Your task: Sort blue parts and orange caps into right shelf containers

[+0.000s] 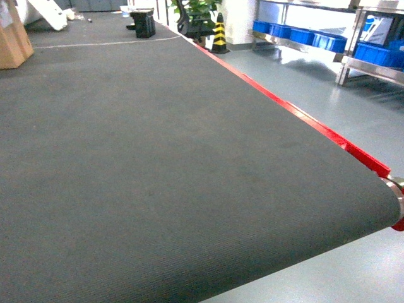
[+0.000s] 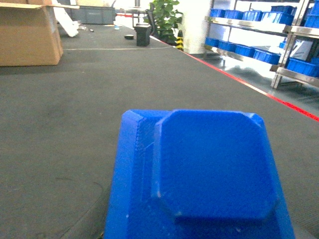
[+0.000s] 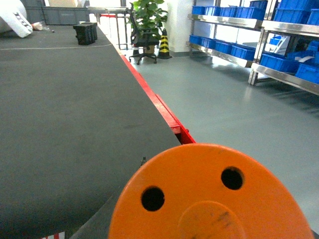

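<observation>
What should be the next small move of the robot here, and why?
Probably drive the base toward the blue crates on the shelves: a blue part fills the left wrist view, an orange cap fills the right, and the crates stand far across the floor.

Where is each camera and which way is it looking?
Head: up on the robot, slanting down the grey belt toward the blue crates; no arm shows.
Left wrist: low, facing along the belt over a blue part.
Right wrist: low at the belt's red edge, over an orange cap.
All share belt and crates.

Warehouse or factory floor: conveyor belt (image 1: 158, 177), steel racks (image 3: 234, 22) of blue crates (image 1: 328, 41), traffic cone (image 1: 219, 35).
</observation>
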